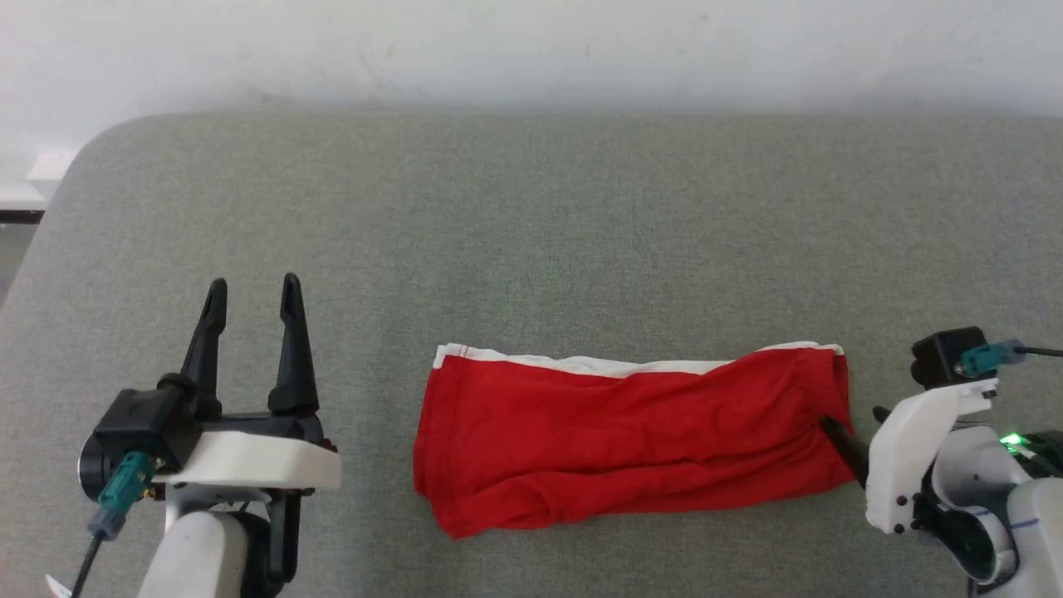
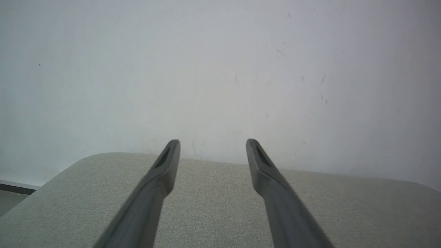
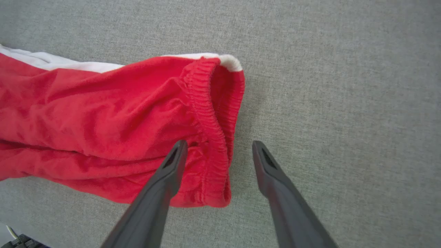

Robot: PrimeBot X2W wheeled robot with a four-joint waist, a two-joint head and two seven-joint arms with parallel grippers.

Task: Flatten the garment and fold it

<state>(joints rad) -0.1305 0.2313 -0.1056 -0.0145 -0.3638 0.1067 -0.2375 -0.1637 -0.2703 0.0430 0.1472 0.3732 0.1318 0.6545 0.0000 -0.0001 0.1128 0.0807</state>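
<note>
Bright red thin shorts with white trim point(image 1: 631, 440) lie on the grey fabric table point(image 1: 531, 208), long axis left to right; the right tool point(image 3: 219, 144), spread empty, straddles their right end; the left tool point(image 1: 254, 284), spread too, stands well apart.

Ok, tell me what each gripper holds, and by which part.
Nothing is held. The left gripper stands open over the table, apart from the garment; the right gripper is open at its elastic end.
</note>
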